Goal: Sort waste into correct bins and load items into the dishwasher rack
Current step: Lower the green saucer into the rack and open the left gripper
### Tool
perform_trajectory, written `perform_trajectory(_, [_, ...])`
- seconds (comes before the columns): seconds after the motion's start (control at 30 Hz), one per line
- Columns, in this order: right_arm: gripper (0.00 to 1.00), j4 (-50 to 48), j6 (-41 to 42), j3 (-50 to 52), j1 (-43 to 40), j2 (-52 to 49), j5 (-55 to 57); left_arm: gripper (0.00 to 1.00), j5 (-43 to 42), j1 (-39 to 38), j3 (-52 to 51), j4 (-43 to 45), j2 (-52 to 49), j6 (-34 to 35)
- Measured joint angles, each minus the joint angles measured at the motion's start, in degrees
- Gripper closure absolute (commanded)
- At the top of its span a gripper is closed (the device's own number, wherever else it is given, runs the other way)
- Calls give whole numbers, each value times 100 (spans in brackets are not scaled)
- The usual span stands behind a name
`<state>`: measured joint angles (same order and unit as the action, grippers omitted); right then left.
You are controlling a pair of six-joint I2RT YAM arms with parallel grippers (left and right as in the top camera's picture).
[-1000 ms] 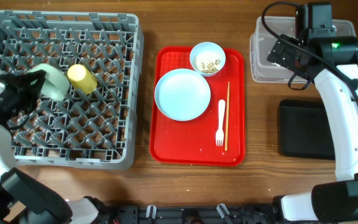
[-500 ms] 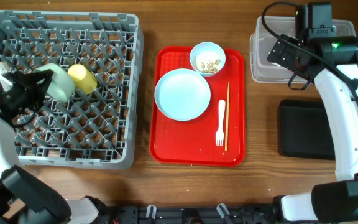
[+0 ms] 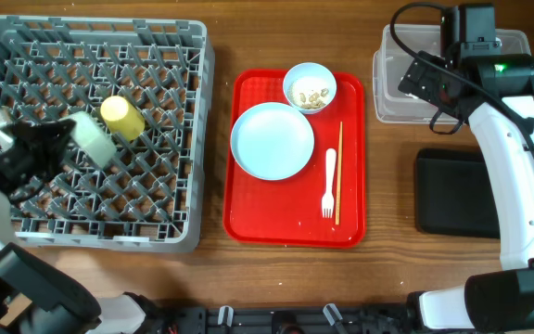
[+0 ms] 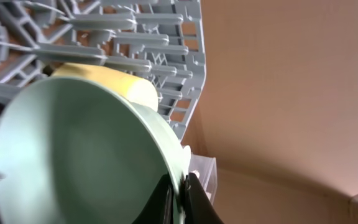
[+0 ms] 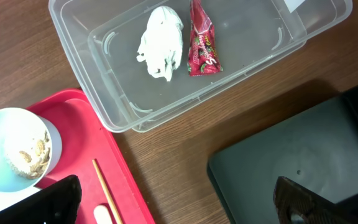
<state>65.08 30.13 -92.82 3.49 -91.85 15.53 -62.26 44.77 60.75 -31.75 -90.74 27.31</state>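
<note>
Wooden worktop (image 3: 211,278), overhead: the left gripper (image 3: 68,137), pinching the rim of a pale mint bowl (image 3: 94,139), holds it inside the large grey plastic dishwasher rack (image 3: 198,139), just beside a small yellow cup (image 3: 121,117). Left wrist: the bowl stands tilted on edge (cup behind it). Right wrist: the right gripper (image 5: 176,202), spread wide, hangs near a clear rectangular plastic tub (image 5: 247,31) containing a crumpled white tissue (image 5: 160,40) and red snack wrapper (image 5: 202,46).
</note>
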Motion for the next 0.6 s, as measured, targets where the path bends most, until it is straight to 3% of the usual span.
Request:
perform_trajectory(0.23, [0, 0, 0, 0, 0, 0, 0, 95, 483, 415, -39, -715, 560, -157])
perform_trajectory(0.3, [0, -2, -2, 0, 0, 0, 0, 85, 765, 474, -42, -962, 785, -173])
perform_trajectory(0.47, [0, 0, 0, 0, 0, 0, 0, 67, 2448, 619, -46, -1519, 1325, -208])
perform_trajectory(0.6, [0, 0, 0, 0, 0, 0, 0, 68, 3167, 619, -48, -1563, 1405, -243])
